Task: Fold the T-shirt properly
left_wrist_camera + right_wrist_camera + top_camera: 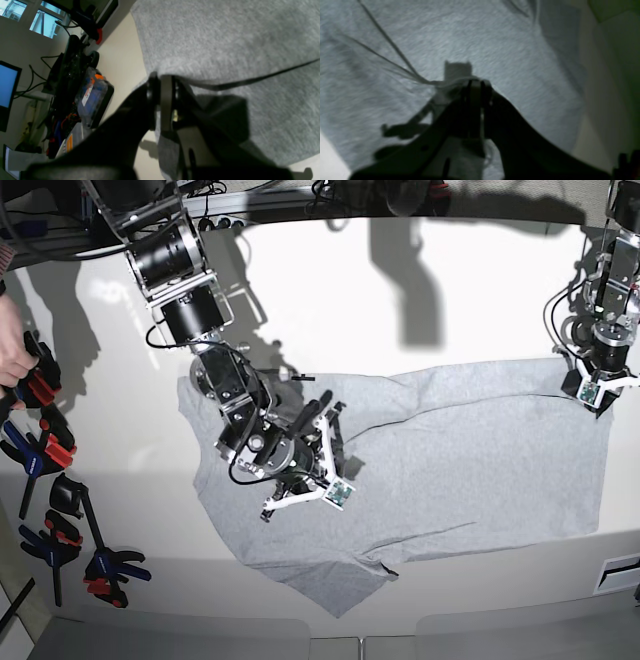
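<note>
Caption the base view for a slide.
Both arms pinch the grey T-shirt on the white table.

The T-shirt, light heather-grey, lies spread and creased across the white table, seemingly plain side up.

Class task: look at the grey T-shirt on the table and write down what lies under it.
Under the T-shirt only the white table shows, around its edges. Whatever lies beneath the cloth itself is covered. Both grippers, right and left, pinch fabric from above.

T-shirt spread across table centre to right; clamps along left edge, apart from it
</note>
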Controlling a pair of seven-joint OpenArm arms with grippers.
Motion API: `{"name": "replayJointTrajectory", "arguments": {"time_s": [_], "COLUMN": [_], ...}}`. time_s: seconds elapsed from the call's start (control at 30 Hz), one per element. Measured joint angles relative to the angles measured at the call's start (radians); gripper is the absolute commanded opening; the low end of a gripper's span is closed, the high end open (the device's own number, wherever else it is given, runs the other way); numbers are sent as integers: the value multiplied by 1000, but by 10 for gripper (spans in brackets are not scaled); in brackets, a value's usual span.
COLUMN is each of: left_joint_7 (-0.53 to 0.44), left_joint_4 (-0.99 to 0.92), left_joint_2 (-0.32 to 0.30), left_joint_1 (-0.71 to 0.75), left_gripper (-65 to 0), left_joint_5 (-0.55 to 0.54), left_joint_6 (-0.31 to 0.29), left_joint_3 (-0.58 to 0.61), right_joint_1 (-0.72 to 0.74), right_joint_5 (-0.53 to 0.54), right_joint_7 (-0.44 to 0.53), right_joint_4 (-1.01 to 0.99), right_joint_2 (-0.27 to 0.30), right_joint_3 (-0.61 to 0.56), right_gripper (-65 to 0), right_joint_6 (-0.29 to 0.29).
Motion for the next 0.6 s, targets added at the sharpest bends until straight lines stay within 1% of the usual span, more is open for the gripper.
{"name": "replayJointTrajectory", "arguments": {"time_s": [0.03,0.17,0.2,0.23,0.3,0.37,0.43,0.6], "left_joint_7": [0,0,0,0,-1,0,0,0], "left_joint_4": [0,0,0,0,0,0,0,0], "left_joint_2": [0,0,0,0,0,0,0,0], "left_joint_1": [0,0,0,0,0,0,0,0], "left_gripper": [-650,-650,-650,-650,-650,-650,-650,-650], "left_joint_5": [0,0,0,0,0,0,0,0], "left_joint_6": [0,0,0,0,0,0,0,0], "left_joint_3": [0,0,0,0,0,0,0,0], "right_joint_1": [0,-3,-3,-2,-2,-3,-3,-3], "right_joint_5": [-6,-51,-60,-79,-104,-105,-105,-99], "right_joint_7": [21,109,127,158,174,169,166,143], "right_joint_4": [-9,-35,-41,-45,-57,-69,-75,-75], "right_joint_2": [0,0,0,0,0,-3,-8,-25], "right_joint_3": [0,0,0,0,0,0,0,0], "right_gripper": [-650,-411,-372,-352,-349,-349,-349,-350], "right_joint_6": [-7,-8,-8,-8,-19,-72,-98,-108]}}
